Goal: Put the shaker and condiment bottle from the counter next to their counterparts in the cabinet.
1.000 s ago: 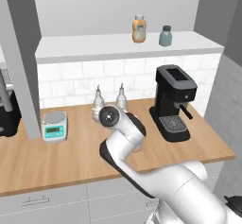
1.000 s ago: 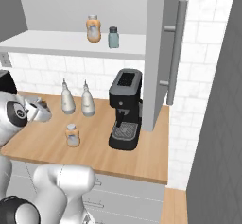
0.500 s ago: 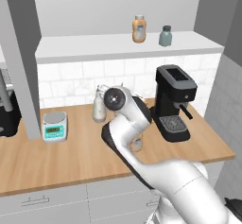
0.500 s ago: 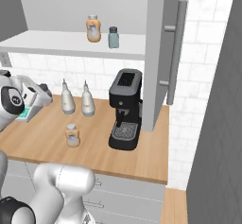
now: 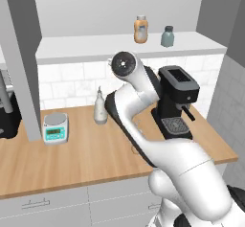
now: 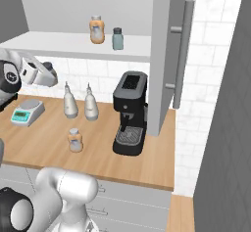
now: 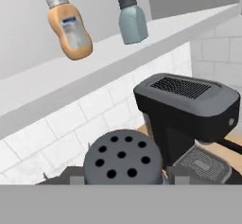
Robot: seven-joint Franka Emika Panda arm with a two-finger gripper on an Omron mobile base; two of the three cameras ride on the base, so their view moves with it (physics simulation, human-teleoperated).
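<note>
My pincer [image 7: 123, 176] is shut tight on the shaker [image 7: 123, 158]. Its dark cap with the little holes sits right in front of my eye, between my two tips. I am holding it up in the air, above the counter [image 6: 44, 143].

Down on the counter the condiment bottle [image 6: 75, 139] stands alone, near two white bottles [image 6: 70, 101]. It waits for its turn.

A bit further on is the black coffee machine [image 7: 189, 105]. If I go too low, I think I could bump its top.

Furthest is the cabinet [image 7: 142, 48] with its white shelf. The counterparts stand there side by side, the orange bottle [image 7: 70, 27] and the grey-blue jar [image 7: 132, 19].

If I come in too low, the shaker may hit the shelf edge and slip out. If I push in too far, I may knock the jar over
</note>
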